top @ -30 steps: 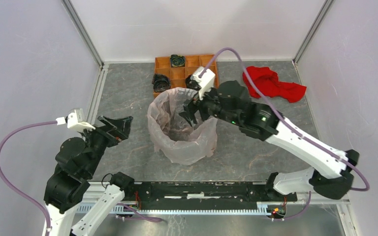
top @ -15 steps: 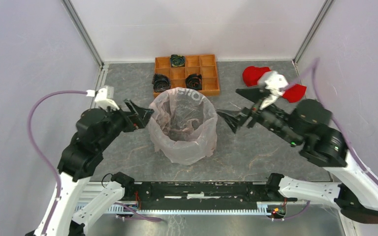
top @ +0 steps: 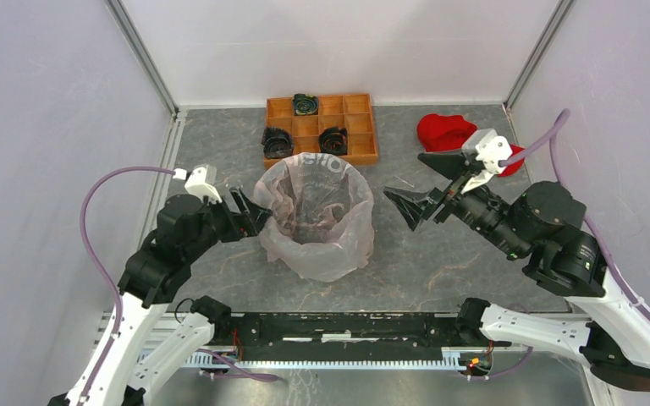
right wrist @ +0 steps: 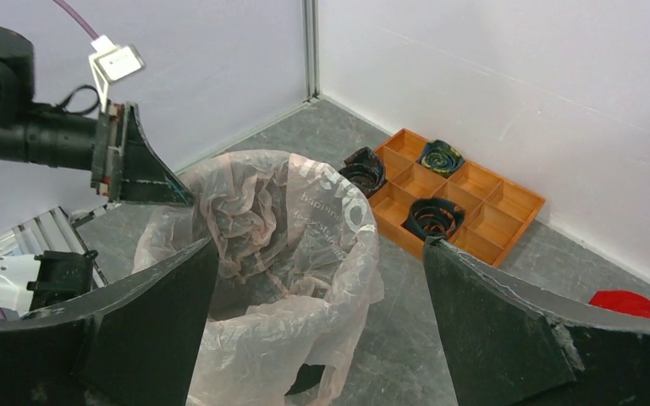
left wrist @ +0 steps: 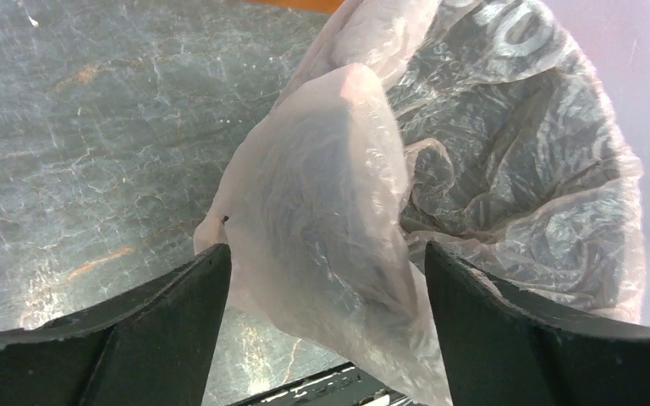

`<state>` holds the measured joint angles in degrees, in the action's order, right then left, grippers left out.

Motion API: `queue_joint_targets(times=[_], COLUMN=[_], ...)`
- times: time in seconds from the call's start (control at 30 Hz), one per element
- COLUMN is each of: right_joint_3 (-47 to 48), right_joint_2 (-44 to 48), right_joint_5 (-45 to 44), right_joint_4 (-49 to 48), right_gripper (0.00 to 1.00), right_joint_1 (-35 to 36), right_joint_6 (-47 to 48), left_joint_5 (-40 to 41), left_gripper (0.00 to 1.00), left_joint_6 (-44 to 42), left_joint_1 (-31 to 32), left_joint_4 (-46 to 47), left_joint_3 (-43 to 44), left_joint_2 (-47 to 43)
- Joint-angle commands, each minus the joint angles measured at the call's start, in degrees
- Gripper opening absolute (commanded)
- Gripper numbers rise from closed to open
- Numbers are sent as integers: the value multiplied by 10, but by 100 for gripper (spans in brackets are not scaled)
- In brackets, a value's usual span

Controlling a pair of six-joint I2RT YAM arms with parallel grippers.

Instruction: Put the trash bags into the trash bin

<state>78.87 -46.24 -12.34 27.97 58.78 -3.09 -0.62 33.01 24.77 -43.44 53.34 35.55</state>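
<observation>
Left pincer (left wrist: 326,254): spread wide, holding nothing. A loose fold of the thin, wrinkled, pale pink translucent plastic trash bag (left wrist: 347,220) stands between my two fingers. I cannot tell whether they touch it.

Right pincer (right wrist: 320,245): also wide open and empty, hanging well apart from the bag on its right side and aimed toward it.

Centre of the grey marbled surface (top: 220,152): the bag sits mouth-up in the round black plastic trash bin (right wrist: 305,378). Its hem is turned out over the rim and hangs down the outside, so almost none of the bin shows.

Judgement: lining is mostly done, and the step in hand is seating the hem. Next, pinch the left fold and draw it down over the rim, gently. The film is thin and the bin could slide.

Writing: white lettering on the bag's far wall is creased, so only scattered letters show and no whole word is readable.

Beyond: an orange compartment tray (top: 322,127) holding dark coiled items. Far right, a bright red cloth (top: 442,131).
</observation>
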Motion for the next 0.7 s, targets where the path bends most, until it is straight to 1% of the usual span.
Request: queue_joint_targets(times=[0.0,0.03,0.07,0.23,0.4,0.67], right_joint_3=[7,9,11,21,29,35], right_joint_2=[6,11,16,37,68,87], right_joint_5=[-4,-6,-7,-21,-51,-124], right_joint_4=[-9,-9,-9,-9,-8,9], right_gripper=[98,98,98,98,98,98], right_joint_1=[2,1,1,1,2,2], right_joint_6=[7,8,9,10,12,11], left_joint_5=[-4,0,2,4,46,90], left_gripper=[96,99,100,100,100,100], left_joint_6=[-7,-12,-19,-59,-96,-131], left_joint_1=[0,-1,-1,-1,-1,-1], left_joint_4=[-3,-10,-17,-28,-20,2], left_joint_3=[76,96,118,219,298,373], left_joint_2=[-6,-6,-5,-9,-19,-22])
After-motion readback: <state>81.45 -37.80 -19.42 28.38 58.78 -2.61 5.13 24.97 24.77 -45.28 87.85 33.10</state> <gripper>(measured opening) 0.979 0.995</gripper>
